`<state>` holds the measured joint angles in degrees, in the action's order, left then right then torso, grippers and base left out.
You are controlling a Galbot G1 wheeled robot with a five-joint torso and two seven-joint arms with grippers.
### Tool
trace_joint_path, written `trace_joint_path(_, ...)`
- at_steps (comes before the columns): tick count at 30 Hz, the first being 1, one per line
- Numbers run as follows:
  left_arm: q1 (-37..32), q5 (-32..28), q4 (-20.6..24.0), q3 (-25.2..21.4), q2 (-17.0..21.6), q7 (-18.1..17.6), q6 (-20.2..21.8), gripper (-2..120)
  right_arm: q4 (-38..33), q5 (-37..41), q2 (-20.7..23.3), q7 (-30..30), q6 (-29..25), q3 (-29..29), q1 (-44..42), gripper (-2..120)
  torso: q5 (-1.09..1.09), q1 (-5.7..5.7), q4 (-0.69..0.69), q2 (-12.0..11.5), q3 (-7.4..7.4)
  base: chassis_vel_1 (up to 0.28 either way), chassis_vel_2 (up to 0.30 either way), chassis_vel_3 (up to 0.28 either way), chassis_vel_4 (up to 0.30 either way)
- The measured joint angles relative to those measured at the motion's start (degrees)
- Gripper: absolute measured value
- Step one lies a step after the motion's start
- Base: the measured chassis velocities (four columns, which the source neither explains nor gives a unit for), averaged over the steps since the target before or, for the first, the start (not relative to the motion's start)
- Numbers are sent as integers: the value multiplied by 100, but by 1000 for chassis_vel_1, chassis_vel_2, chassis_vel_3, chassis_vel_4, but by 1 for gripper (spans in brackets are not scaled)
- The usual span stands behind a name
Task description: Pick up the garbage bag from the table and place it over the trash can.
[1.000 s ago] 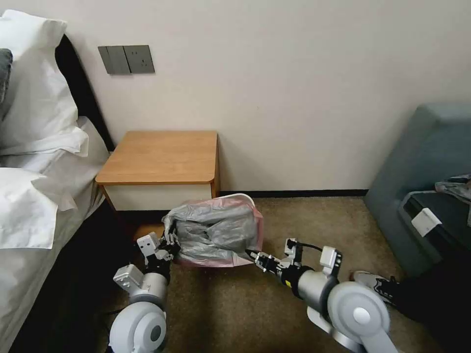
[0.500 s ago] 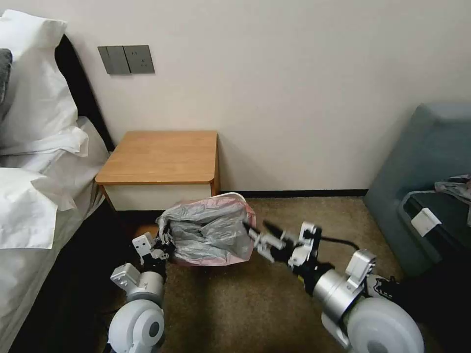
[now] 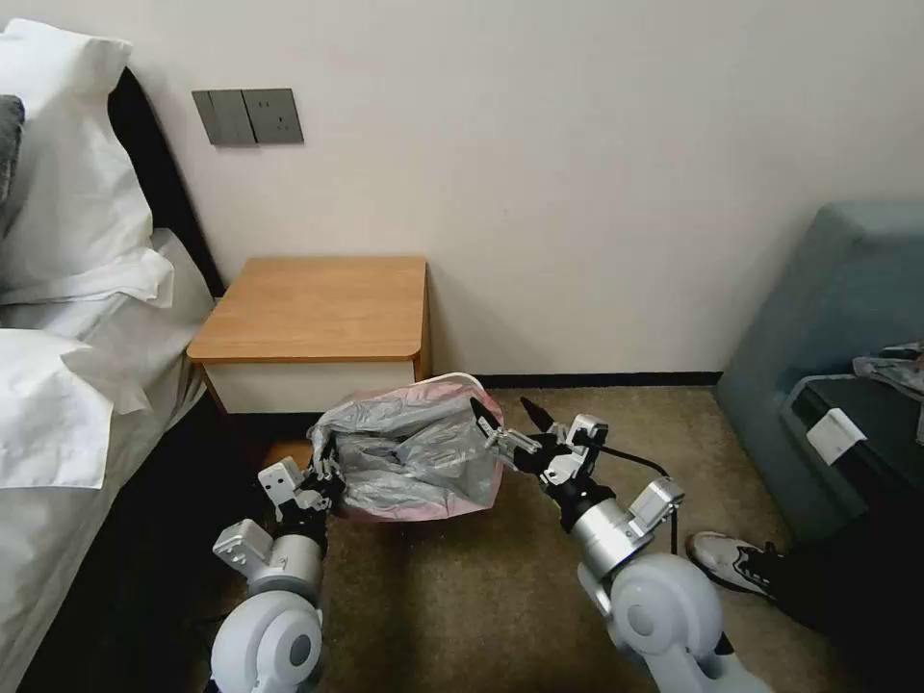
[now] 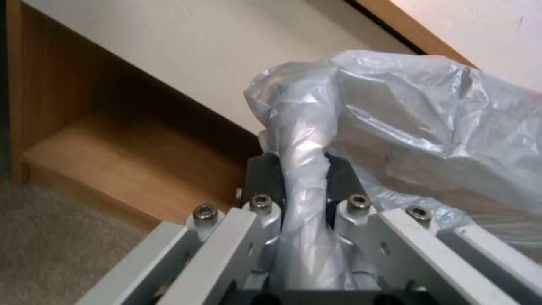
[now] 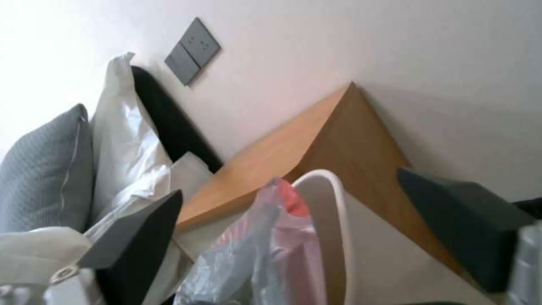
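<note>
Bag draped over bin; my right gripper now free of it.

My left gripper (image 3: 325, 478) stays clamped on a twisted fold of the garbage bag (image 3: 414, 452) at the trash can's (image 3: 460, 381) left side, in front of the nightstand (image 3: 318, 308). My right gripper (image 3: 508, 424) has let go of the near right corner, risen, and hangs spread wide beside the pink rim on the right. Bag has shifted slightly left.
</note>
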<state>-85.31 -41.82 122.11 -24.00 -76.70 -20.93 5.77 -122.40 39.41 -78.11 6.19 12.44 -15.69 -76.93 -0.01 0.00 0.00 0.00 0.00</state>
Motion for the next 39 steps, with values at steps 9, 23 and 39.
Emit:
trace_joint_path(9,44,-175,9,6,-15,-57,51,6,190,-203,-210,193,-55,1,30,62,0,0,0,0,0,0,0,0,0)
trace_joint_path(23,70,-290,-42,-1,5,-71,100,6,129,-230,-220,225,28,19,-11,14,0,0,0,0,0,0,0,0,0)
trace_joint_path(39,6,-206,-2,45,4,37,82,6,158,-5,-99,53,77,-19,307,0,1,0,0,0,0,0,0,0,0)
